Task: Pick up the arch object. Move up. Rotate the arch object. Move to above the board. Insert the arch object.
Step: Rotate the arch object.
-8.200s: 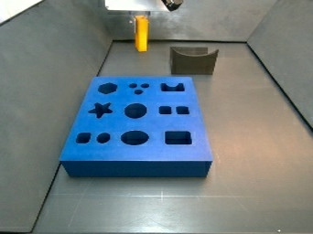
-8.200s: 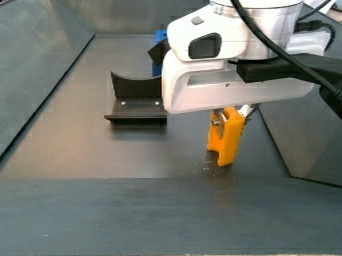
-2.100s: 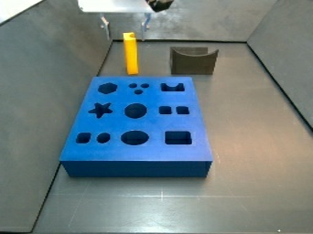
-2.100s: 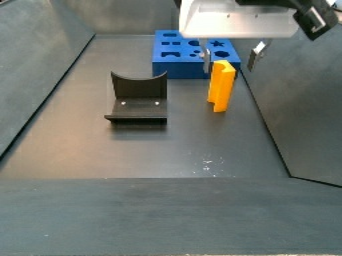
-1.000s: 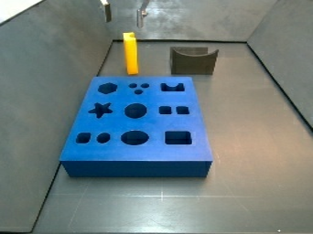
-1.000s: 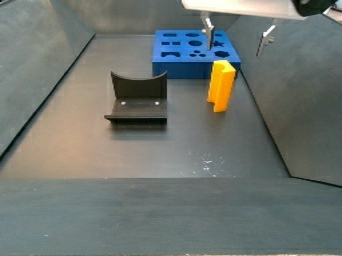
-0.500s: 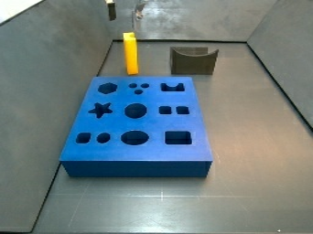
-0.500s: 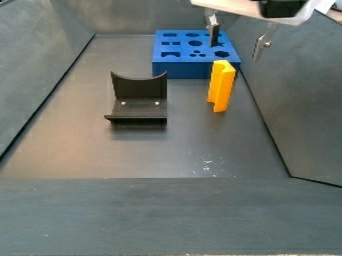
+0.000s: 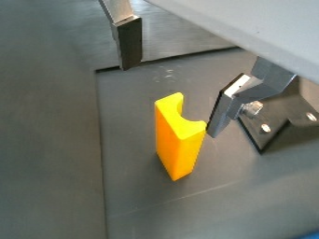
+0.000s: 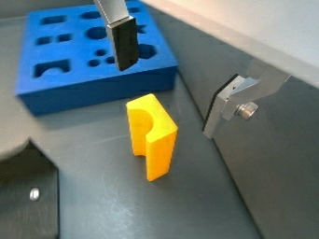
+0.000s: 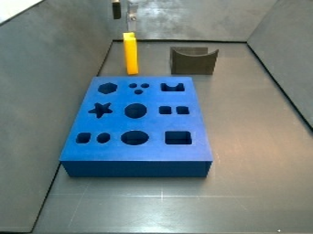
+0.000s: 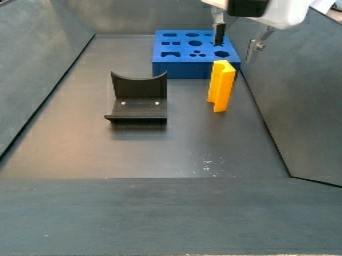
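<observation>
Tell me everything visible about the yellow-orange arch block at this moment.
The small yellow-orange plastic arch block stands upright on the dark grey floor, free of any grasp. It looks smooth and solid, a slim bar edge-on in a side view, with a curved notch at its top in both wrist views. It stands just off the thick blue cut-out board, not visibly touching it. The gripper hovers above it, jaws open to either side.

Arch object (image 10: 151, 133): bright yellow-orange, plain. Board (image 11: 137, 123): solid blue. Fixture (image 12: 135, 99): dark grey-olive. Hand (image 10: 171, 77), above the arch object: silver fingers (image 10: 229, 104), dark pads. Floor (image 11: 159, 206): matte grey.
</observation>
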You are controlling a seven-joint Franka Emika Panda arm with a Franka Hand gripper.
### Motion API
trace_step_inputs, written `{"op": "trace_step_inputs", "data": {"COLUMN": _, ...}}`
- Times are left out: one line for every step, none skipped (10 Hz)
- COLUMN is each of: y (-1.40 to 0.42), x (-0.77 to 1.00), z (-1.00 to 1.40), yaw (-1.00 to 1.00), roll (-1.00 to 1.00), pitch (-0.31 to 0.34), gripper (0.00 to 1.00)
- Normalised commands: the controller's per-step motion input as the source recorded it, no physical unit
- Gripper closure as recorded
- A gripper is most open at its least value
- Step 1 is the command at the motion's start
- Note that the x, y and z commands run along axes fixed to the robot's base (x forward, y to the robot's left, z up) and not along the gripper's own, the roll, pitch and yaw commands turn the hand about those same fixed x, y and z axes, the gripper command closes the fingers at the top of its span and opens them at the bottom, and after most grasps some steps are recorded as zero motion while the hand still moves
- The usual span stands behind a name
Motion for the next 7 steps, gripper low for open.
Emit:
{"op": "trace_step_inputs", "data": {"y": 0.01, "x": 0.02, "z": -0.03, "yaw": -1.0, "roll": -0.01, "pitch": -0.013, "gripper": 0.0}}
{"op": "trace_step_inputs", "data": {"y": 0.01, "x": 0.02, "z": -0.03, "yaw": -1.0, "roll": -0.01, "pitch": -0.014, "gripper": 0.0}}
{"op": "trace_step_inputs", "data": {"y": 0.01, "x": 0.02, "z": -0.03, "yaw": -1.0, "roll": -0.01, "pitch": -0.017, "gripper": 0.0}}
{"op": "trace_step_inputs", "data": {"y": 0.01, "x": 0.02, "z": -0.03, "yaw": -1.0, "roll": -0.01, "pitch": -0.022, "gripper": 0.0}}
{"op": "trace_step_inputs", "data": {"y": 0.01, "x": 0.02, "z": -0.03, "yaw": -0.85, "roll": -0.01, "pitch": -0.023, "gripper": 0.0}}
{"op": "trace_step_inputs", "data": {"y": 0.01, "x": 0.02, "z": -0.03, "yaw": -0.68, "roll": -0.01, "pitch": -0.023, "gripper": 0.0}}
{"op": "trace_step_inputs", "data": {"y": 0.01, "x": 0.02, "z": -0.03, "yaw": -0.4, "roll": -0.01, "pitch": -0.023, "gripper": 0.0}}
